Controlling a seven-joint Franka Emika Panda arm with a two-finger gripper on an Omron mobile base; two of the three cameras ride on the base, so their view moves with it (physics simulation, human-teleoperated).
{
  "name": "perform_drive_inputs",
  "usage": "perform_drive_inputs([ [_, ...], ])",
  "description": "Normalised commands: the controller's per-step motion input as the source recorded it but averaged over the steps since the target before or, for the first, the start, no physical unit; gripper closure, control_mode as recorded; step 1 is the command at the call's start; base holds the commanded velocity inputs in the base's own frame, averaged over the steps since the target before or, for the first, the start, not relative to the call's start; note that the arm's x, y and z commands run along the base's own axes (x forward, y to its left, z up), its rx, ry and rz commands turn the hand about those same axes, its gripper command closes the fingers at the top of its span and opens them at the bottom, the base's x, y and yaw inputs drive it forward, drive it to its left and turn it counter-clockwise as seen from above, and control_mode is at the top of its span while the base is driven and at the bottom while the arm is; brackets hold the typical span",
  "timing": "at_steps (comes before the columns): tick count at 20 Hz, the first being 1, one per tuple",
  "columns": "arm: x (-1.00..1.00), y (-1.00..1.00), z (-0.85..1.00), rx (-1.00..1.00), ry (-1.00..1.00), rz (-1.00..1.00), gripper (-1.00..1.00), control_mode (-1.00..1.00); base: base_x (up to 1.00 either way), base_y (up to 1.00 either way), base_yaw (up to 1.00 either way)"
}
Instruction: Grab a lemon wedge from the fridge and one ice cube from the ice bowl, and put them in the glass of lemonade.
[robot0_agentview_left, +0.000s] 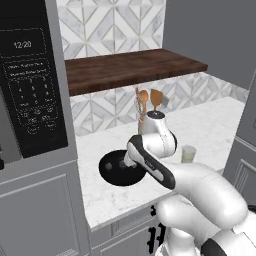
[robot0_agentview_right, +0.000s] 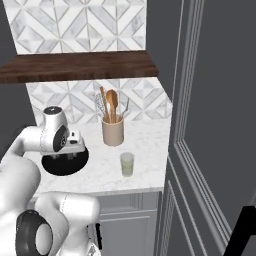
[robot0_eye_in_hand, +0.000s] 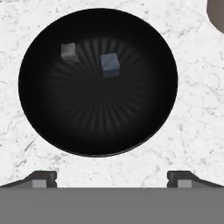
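Gripper (robot0_eye_in_hand: 112, 177) jaws stand spread fully wide with nothing between them, poised above the black ice bowl (robot0_eye_in_hand: 39, 122). Inside that bowl we see two ice cubes (robot0_eye_in_hand: 110, 64), apart from each other. On the marble counter (robot0_agentview_right: 150, 145) to the bowl's right stands the glass of lemonade (robot0_agentview_right: 127, 164); behind the glass, the beige utensil crock (robot0_agentview_right: 113, 131).

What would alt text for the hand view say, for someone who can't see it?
Looking straight down, the robot's open gripper hangs over a round black bowl on a white marble counter. Two small ice cubes lie apart in the bowl's upper half, one greyish, one bluish. The edge of a brown object pokes in at the top right corner.
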Motion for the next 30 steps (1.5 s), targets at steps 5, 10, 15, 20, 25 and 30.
perform_drive_inputs([
  [5,0.42,0.44,-0.28,0.00,0.08,0.00,-1.00,-1.00,0.00,0.00,0.00],
  [10,0.46,0.19,-0.12,0.00,0.09,0.00,-1.00,-1.00,0.00,0.00,0.00],
  [15,0.41,0.01,-0.05,0.00,0.00,0.00,-1.00,-1.00,0.00,0.00,0.00],
  [20,0.31,0.11,-0.27,-0.01,0.02,0.00,-1.00,-1.00,0.00,0.00,0.00],
  [25,0.17,0.04,-0.24,0.00,0.05,0.00,-1.00,-1.00,0.00,0.00,0.00],
  [30,0.01,0.00,-0.21,0.00,0.00,0.00,-1.00,-1.00,0.00,0.00,0.00],
])
